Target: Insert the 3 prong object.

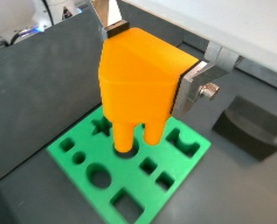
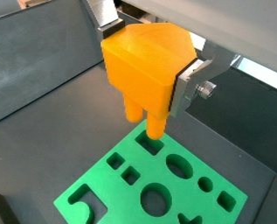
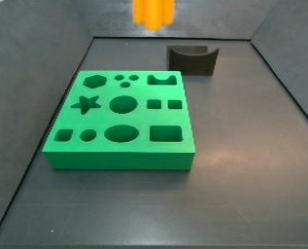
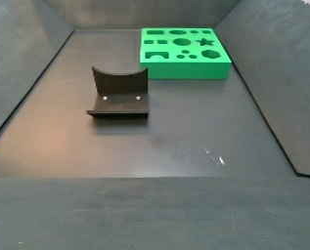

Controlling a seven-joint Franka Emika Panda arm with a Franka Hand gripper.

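My gripper is shut on the 3 prong object, a bright orange block whose prongs point down. It also shows in a wrist view between the silver fingers. It hangs above the green board, with its prong tips still high over the board's cut-outs. In a side view only the orange prongs show at the top edge, high over the far end of the board. In a side view the board lies at the far end, and neither gripper nor block is in view.
A dark grey curved block stands beyond the board's far right corner; it also shows in a side view and in a wrist view. Grey walls enclose the dark floor.
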